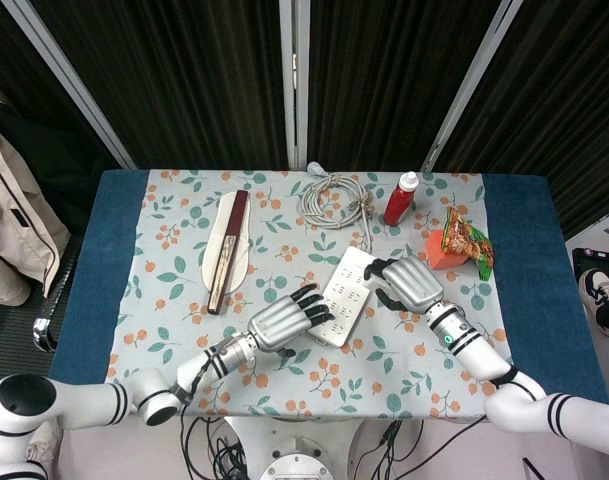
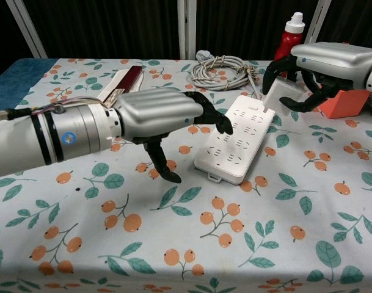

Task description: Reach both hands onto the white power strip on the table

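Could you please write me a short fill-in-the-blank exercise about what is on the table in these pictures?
1. The right hand holds a small ____ plug block above the power strip.
2. The bottle beside the coiled cable is ____ in colour.
3. The tablecloth is printed with leaves and orange ____.
4. The left hand holds ____.

Missing words: white; red; fruits; nothing

1. Bright, even overhead light on the tablecloth (image 1: 184, 250); soft shadows under both hands
2. Far curtain (image 1: 184, 80) stays dark
3. Pale sheen on metal casings; focus sharp, slight bending at edges
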`<action>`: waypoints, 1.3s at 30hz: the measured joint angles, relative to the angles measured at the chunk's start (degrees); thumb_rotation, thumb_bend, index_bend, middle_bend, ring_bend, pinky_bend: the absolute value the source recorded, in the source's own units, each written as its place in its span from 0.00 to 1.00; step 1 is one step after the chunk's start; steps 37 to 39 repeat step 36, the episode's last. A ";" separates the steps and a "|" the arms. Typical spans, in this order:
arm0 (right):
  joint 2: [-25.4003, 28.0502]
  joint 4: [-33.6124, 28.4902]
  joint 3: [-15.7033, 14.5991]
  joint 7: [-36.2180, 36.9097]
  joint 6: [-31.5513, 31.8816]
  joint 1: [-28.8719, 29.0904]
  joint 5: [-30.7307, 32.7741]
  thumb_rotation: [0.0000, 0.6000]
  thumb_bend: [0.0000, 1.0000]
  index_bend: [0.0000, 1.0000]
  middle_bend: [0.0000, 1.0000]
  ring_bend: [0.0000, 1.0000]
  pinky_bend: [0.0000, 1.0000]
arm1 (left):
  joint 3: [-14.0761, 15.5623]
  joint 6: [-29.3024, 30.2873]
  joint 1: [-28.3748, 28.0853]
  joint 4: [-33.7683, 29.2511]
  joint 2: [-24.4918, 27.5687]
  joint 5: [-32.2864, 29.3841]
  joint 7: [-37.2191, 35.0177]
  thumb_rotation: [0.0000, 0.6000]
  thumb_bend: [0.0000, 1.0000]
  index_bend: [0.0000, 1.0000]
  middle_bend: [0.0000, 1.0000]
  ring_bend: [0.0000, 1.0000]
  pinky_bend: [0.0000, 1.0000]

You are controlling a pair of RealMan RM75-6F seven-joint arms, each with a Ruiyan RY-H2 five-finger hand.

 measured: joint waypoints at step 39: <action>18.95 -11.94 -6.08 5.24 29.45 -26.00 -4.91 1.00 0.33 0.00 0.15 0.04 0.19 | 5.95 37.56 40.94 -10.80 32.20 -10.68 -5.73 1.00 0.07 0.17 0.18 0.08 0.05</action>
